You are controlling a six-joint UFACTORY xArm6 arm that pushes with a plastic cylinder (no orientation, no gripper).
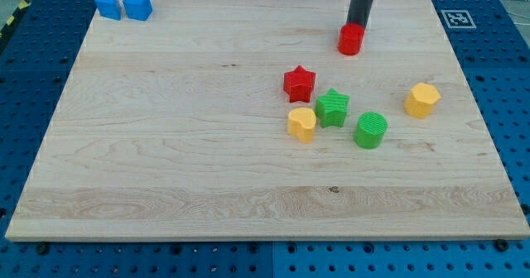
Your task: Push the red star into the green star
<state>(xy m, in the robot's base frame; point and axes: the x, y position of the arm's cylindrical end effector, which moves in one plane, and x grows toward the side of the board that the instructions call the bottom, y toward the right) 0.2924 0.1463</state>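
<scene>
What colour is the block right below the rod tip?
Red: a small red cylinder block touching my tip, seen in the camera view.

Wooden board (166, 146) carries: two blue blocks (122, 5) top-left corner; red cylinder (350, 40) near top; red star (299, 83), green star (332, 107), yellow block (301, 123), green cylinder (370, 130) clustered right of centre; second yellow block (421, 100) further right.

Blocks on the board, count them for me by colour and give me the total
Red: 2, the red star and the red cylinder at my tip
Green: 2, the green star and the green cylinder
Yellow: 2
Blue: 2
Total: 8
</scene>
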